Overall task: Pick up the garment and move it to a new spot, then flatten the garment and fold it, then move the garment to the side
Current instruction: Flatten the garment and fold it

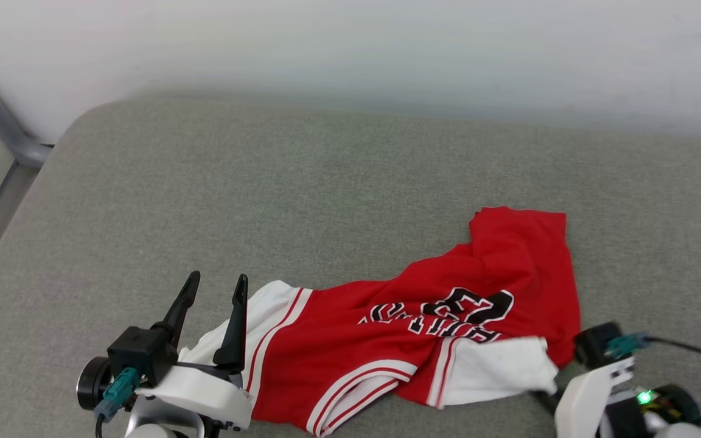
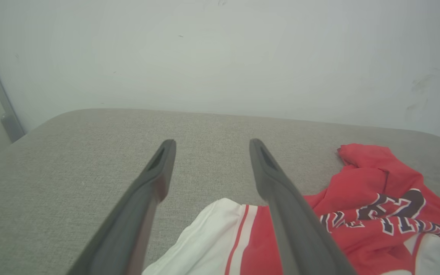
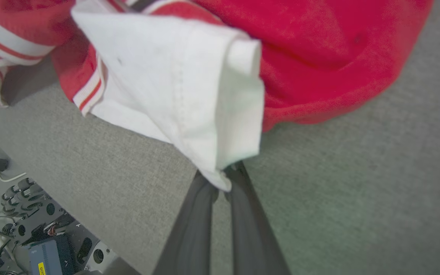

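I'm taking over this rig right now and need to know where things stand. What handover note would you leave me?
garment: crumpled on the grey cushion, lettering face up, close to the robot.
left gripper: open and empty, at the edge of the left sleeve.
right gripper: shut on a corner of the right sleeve.
Done: one sleeve gripped.
Left: lift and move the shirt, flatten it, fold it, then set it aside. It is neither flat nor folded.
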Motion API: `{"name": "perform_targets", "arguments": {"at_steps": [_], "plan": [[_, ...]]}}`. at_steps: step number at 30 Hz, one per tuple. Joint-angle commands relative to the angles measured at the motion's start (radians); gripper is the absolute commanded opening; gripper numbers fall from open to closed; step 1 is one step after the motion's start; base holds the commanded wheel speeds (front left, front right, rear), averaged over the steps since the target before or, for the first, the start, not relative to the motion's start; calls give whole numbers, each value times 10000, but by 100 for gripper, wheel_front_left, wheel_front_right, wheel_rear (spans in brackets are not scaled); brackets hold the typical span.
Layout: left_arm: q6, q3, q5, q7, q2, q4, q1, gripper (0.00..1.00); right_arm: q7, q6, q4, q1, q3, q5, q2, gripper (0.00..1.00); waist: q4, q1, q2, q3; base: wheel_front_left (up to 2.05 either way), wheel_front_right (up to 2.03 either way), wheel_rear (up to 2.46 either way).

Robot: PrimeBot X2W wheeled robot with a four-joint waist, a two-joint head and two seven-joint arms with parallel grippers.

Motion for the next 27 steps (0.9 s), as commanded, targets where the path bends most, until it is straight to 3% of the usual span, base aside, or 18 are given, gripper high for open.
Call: {"name": "perform_targets", "arguments": {"at_steps": [1,9,15,20,22,23,27], "plan": [[10,39,80,-46,-2,52,130,100,-170,-16,-322,-86,-381,-123,-97,0,-157,-1,0,-186,0,0,0],[-11,91,-43,-38,-11,170,356,100,16,-14,-1169,217,-3160,-825,88,0,-613,-1,0,-498,0,0,0],[-31,71,-98,-38,-51,313,305,100,335,-13,-449,683,-5542,-1226,451,0,-694,-1,0,-463,0,0,0],[-9,95,-175,-14,-32,464,284,100,-60,-13,375,742,-6145,-1310,740,0,-715,-1,0,-372,0,0,0],[-14,112,-199,-15,-17,506,266,100,-504,-13,578,678,-6043,-1302,838,51,-726,-1,0,-354,0,0,0],[-14,115,-216,-15,-18,531,264,100,-753,-13,639,608,-6019,-1283,892,100,-729,-1,0,-355,0,0,0],[-25,72,-228,-16,-31,590,265,100,-1534,-13,720,552,-5860,-1362,978,100,-709,-1,0,-380,0,0,0]]}}
